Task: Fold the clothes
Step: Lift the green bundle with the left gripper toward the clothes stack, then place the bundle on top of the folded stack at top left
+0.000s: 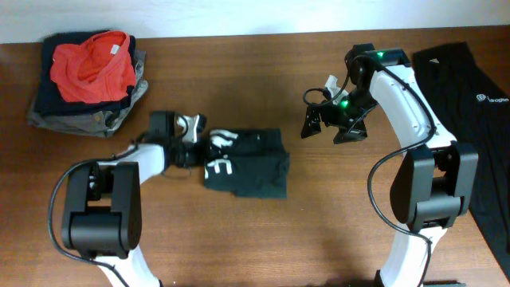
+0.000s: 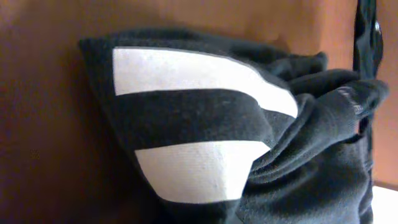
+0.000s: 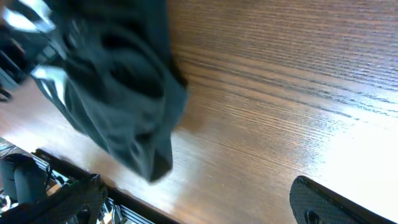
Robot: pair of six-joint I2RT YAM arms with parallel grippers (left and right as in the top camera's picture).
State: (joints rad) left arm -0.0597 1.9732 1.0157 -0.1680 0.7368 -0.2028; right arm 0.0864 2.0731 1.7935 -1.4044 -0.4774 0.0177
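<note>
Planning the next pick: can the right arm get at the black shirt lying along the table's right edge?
Probably yes: the right gripper is open and empty, and that shirt lies flat beside its arm, with nothing on top.

Left tool point(image 1: 201, 149) tips lost among bunched shirt point(image 1: 256, 164) folds

A brown wooden table point(image 1: 263, 80) fills nearly everything I can see, grain running along its length. Past the far edge lies a pale strip point(image 1: 239, 16). A white glare point(image 3: 364, 146) washes the wood.
</note>
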